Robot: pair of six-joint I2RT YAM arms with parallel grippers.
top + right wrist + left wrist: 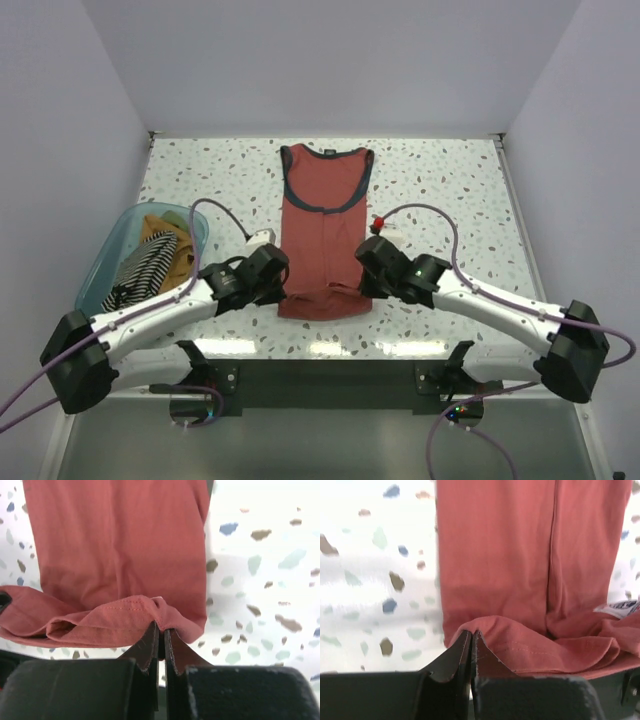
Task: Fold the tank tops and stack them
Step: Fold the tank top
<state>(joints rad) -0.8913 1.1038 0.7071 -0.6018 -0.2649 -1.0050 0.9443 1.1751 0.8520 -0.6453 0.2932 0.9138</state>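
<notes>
1 rust-red tank top (325, 215) lies flat at the centre of the table (450, 190). 1 striped top (138, 268) and 1 mustard top (165, 232) sit in 1 teal bin (103, 255) at left. Of the 2 pincers, the left gripper (471, 636) and the right gripper (161, 630) are each clamped tight on a lower hem corner. All the views show the hem bunched up, and only the left wrist view shows 1 white label (620, 607).

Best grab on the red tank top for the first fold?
The two hem corners, from the near side. The red tank top lies flat, neck away, hem nearest the arms; left gripper and right gripper have fingers shut on those corners.
</notes>
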